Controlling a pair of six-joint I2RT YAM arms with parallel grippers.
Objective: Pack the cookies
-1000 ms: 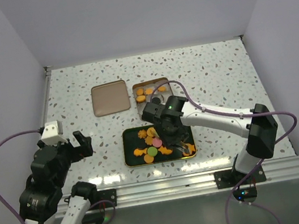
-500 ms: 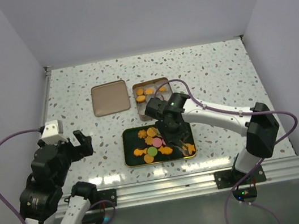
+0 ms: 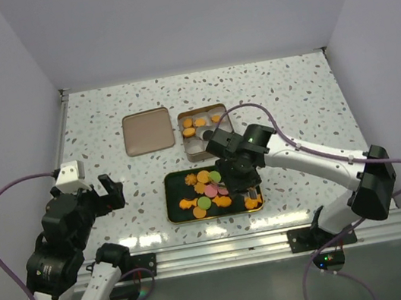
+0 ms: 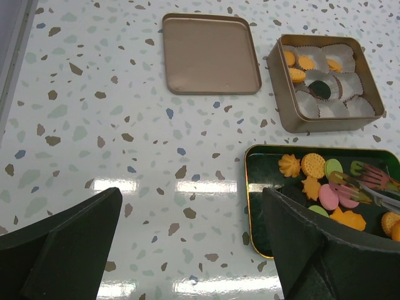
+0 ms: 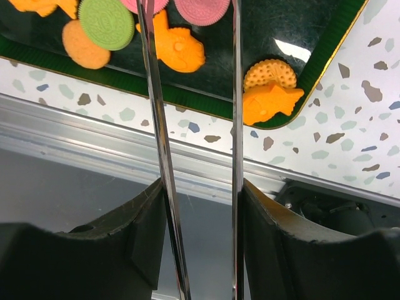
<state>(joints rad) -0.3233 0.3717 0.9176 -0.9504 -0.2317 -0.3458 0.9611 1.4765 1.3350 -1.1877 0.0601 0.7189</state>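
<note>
Cookies [image 3: 203, 203] heaped on dark tray [image 3: 175, 193], few already in tin [image 4: 281, 106] just beyond. Directly below tips of tongs [image 5: 159, 125], blades apart, clamped in right gripper [image 5: 203, 187], the nearer one. Left gripper [image 4: 187, 250] spread wide, empty, well away left.

A brown lid [image 4: 211, 55] lies flat on the speckled table [image 4: 94, 125].
</note>
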